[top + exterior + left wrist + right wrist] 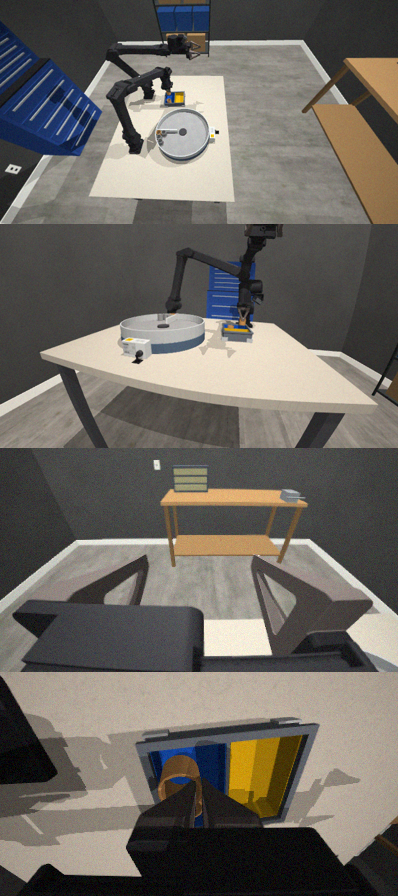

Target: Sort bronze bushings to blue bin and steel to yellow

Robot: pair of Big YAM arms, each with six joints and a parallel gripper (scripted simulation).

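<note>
Firstly, right claw (169, 90) (242, 318) (199, 780): closed on the wall of one bronze bushing (168, 93) (242, 322) (180, 765), at the blue bin (172, 97) (212, 762), where a second bronze bushing (168, 101) lies. Adjoining, one yellow bin (179, 98) (237, 330) (251, 764); farther along the tabletop (161, 180) (264, 370), one turntable (186, 144) (161, 336) with a bronze bushing (158, 132) and several steel ones (160, 141) clustered near its divider (168, 130) (171, 318). Left claw (199, 50) (264, 230) (200, 558): wide open, raised, holding nothing.

The left arm (141, 50) (247, 259) reaches out high, its forearm nearly level and its tool (199, 50) (263, 229) (200, 556) spread wide, the two fingers well apart and pointing outward. The right arm (122, 116) (178, 280) rises from its foot to a bent elbow, then its forearm runs across to a wrist turned downward; its tool (169, 91) (242, 319) (199, 780) points down, fingertips nearly together
</note>
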